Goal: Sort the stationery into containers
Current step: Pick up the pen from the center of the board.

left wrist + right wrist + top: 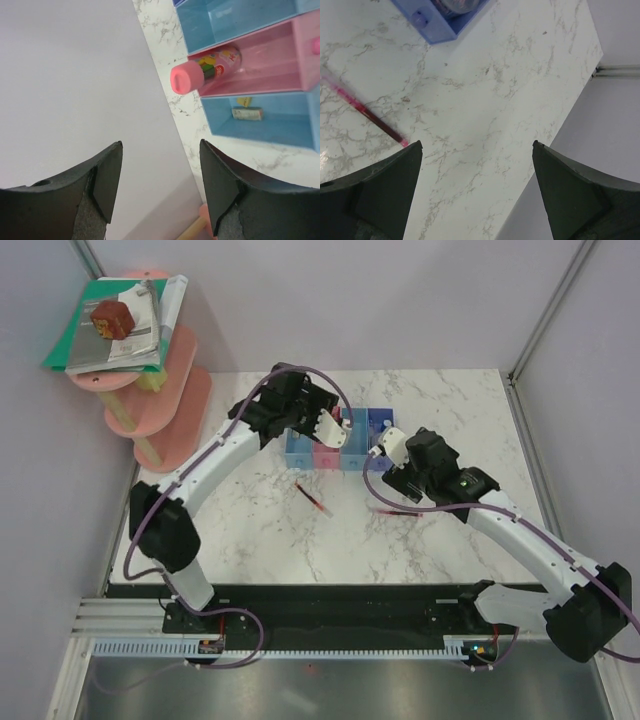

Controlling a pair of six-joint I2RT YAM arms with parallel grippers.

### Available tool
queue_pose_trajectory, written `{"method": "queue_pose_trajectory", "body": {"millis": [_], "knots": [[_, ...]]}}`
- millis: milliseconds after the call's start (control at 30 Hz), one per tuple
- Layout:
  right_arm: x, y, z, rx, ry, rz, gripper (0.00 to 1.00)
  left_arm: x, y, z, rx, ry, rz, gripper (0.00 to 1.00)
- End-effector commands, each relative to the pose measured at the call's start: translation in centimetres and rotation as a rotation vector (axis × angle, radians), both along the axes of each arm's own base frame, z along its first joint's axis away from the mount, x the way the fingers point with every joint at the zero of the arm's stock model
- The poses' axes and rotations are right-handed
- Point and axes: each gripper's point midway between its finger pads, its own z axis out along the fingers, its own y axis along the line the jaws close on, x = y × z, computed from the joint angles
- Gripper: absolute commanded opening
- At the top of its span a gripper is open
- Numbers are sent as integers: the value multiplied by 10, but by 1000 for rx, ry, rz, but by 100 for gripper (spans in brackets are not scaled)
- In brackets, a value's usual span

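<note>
Top external showed the left gripper [333, 430] over the trays [299, 448], the right gripper [385, 451] beside them, and a red pen [315, 500] on the table [250, 530]. Left wrist showed jaws apart and empty above the tube [217, 64], lying in the pink tray [272, 67] with its cap past the rim, tan blocks [247, 113] in the neighbouring blue tray [285, 127]. Right wrist showed jaws wide apart, empty, a second pen [365, 112] near the dark blue tray [432, 25].

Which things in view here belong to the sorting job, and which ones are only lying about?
For the job:
- row of trays
- pink-capped tube, in the pink tray
- tan blocks, in a blue tray
- red pen, loose on the table

Only lying about:
- pink tiered shelf
- stacked books and papers
- brown block on top of them
</note>
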Motion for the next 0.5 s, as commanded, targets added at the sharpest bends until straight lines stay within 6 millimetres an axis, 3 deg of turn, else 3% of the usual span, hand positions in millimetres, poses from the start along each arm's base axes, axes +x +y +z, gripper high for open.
{"method": "queue_pose_trajectory", "body": {"millis": [0,67,100,167,200,300,467], "knots": [[-23,7,-15,-35,110,172,98,-80,22,-23,41,159,-99,70],[-33,8,-29,-72,141,259,97,-110,32,-32,65,174,-139,69],[-40,7,-39,-90,173,290,97,-132,43,-65,115,240,-164,69],[-47,9,-48,-128,213,372,96,-159,48,-81,118,286,-196,68],[-54,10,-56,-131,251,403,96,-177,54,-105,127,364,-197,68],[-58,12,-72,-161,313,459,94,-202,59,-136,104,507,-156,63],[-53,14,-94,-191,398,525,91,-200,55,-163,50,551,-86,57]]}}
